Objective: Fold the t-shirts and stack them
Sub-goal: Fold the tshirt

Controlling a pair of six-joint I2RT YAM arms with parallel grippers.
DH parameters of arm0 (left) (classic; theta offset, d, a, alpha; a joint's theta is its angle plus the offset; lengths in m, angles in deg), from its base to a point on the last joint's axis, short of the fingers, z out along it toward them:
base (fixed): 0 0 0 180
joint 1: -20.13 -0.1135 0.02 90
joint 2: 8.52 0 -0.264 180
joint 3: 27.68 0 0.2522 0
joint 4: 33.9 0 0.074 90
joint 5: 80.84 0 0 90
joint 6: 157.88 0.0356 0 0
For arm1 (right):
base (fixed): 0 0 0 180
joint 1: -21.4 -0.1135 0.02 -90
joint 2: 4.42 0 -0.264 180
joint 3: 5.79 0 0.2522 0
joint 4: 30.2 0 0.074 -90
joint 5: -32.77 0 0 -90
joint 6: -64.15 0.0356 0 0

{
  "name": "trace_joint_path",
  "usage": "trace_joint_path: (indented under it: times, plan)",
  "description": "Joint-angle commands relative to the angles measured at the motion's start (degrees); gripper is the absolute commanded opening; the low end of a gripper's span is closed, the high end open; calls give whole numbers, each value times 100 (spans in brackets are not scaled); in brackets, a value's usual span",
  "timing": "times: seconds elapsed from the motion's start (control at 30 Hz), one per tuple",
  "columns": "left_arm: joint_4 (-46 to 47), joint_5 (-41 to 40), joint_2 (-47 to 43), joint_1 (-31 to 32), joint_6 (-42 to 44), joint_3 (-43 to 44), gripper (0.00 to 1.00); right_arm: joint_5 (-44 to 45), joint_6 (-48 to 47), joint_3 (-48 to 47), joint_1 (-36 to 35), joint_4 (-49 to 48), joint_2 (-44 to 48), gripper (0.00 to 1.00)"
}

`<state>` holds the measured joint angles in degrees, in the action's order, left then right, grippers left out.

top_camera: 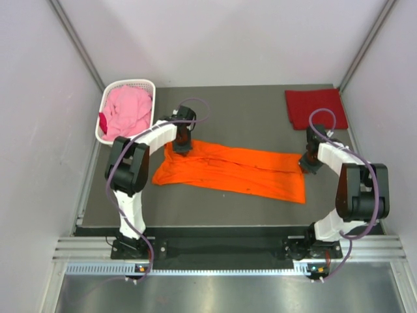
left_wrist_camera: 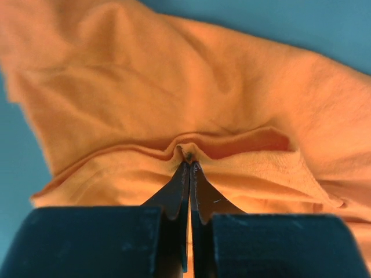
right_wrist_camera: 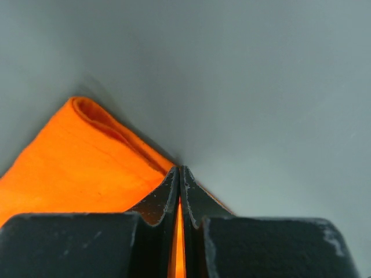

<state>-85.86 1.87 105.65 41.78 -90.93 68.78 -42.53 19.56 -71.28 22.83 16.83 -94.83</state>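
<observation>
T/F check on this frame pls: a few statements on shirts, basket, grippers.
1. Left gripper is shut on the orange shirt. True.
2. Right gripper is open, holding nothing. False: it is shut on the orange shirt's edge.
3. The red shirt is in the basket. False: it lies on the table at the far right; the pink shirt is in the basket.
4. Red and orange shirts lie apart. True.
</observation>
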Motion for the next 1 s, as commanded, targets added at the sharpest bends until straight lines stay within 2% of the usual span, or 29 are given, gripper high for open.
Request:
trace_joint_path:
  times: [0.0, 0.13, 0.33, 0.67, 0.87, 0.97]
  plan:
    - [-249, -448, -623, 32, -112, -34, 0, 148, -199, 31, 50, -392, 453, 0]
    - [-373, -581, -914, 41, -173, -34, 0, 77, -295, -39, 50, -366, 551, 0]
    - [-364, -185, -1177, 85, -261, -253, 0, 51, -489, -162, 50, -278, 603, 0]
    - [-285, -405, -1362, 383, -472, -1018, 0, -187, -639, -242, 41, -208, 630, 0]
    - [-258, -606, -1353, 445, -525, -1133, 0, -318, -761, -215, 41, -217, 692, 0]
    - [-241, -625, -1336, 463, -516, -1150, 0, -371, -665, -259, 41, -32, 709, 14]
